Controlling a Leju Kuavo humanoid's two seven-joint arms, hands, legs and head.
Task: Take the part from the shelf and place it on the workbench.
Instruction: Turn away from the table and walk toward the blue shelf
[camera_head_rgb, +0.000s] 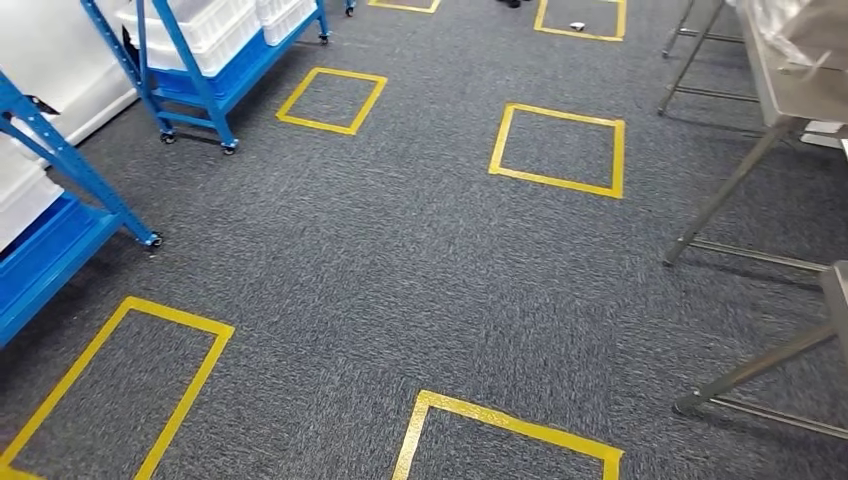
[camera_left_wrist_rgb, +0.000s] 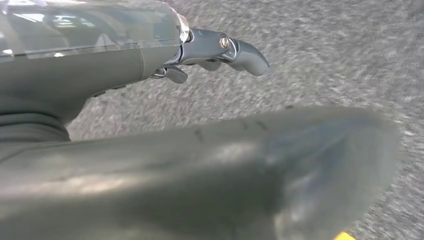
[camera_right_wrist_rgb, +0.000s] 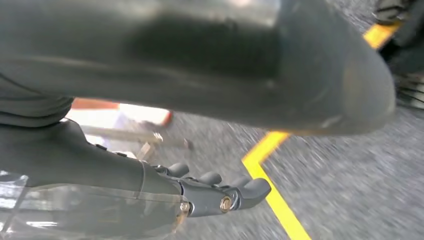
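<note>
A blue wheeled shelf (camera_head_rgb: 190, 75) carrying white bins (camera_head_rgb: 215, 25) stands at the far left, and a second blue shelf (camera_head_rgb: 55, 235) is nearer on the left edge. The steel workbench (camera_head_rgb: 785, 85) runs along the right side on slanted metal legs. I cannot make out a part on either shelf. My left hand (camera_left_wrist_rgb: 210, 47) hangs over grey carpet with its fingers stretched out and nothing in it. Over the carpet too, my right hand (camera_right_wrist_rgb: 215, 192) holds nothing, its fingers apart.
Grey carpet (camera_head_rgb: 400, 260) lies between the shelves and the bench, marked with several yellow tape squares (camera_head_rgb: 556, 147). A bench leg foot (camera_head_rgb: 688, 403) sits at the near right. Yellow tape (camera_right_wrist_rgb: 272, 195) runs under my right hand.
</note>
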